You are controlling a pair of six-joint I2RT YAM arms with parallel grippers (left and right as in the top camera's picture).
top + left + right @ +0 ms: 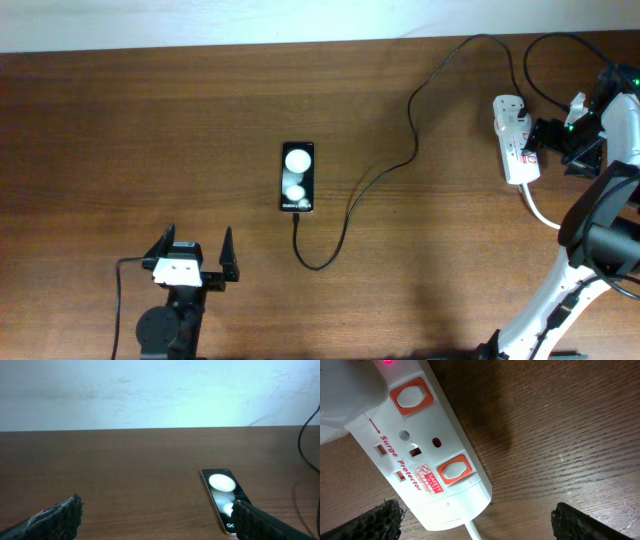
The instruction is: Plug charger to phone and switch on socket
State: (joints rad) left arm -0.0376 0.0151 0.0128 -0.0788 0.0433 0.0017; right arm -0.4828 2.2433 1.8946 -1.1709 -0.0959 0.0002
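Note:
The phone lies flat mid-table, screen up with two white glare spots; it also shows in the left wrist view. The charger cable runs from the phone's near end, loops and climbs to the socket at the right. My left gripper stands open near the front edge, left of the phone, its right finger overlapping the phone's corner in view. My right gripper hovers open over the socket's cord end. Two red-rimmed switches show, and a red light glows.
The socket's thick white cord trails toward the front right beside the right arm. A white plug body sits on the socket's far end. The wooden table meets a pale wall behind.

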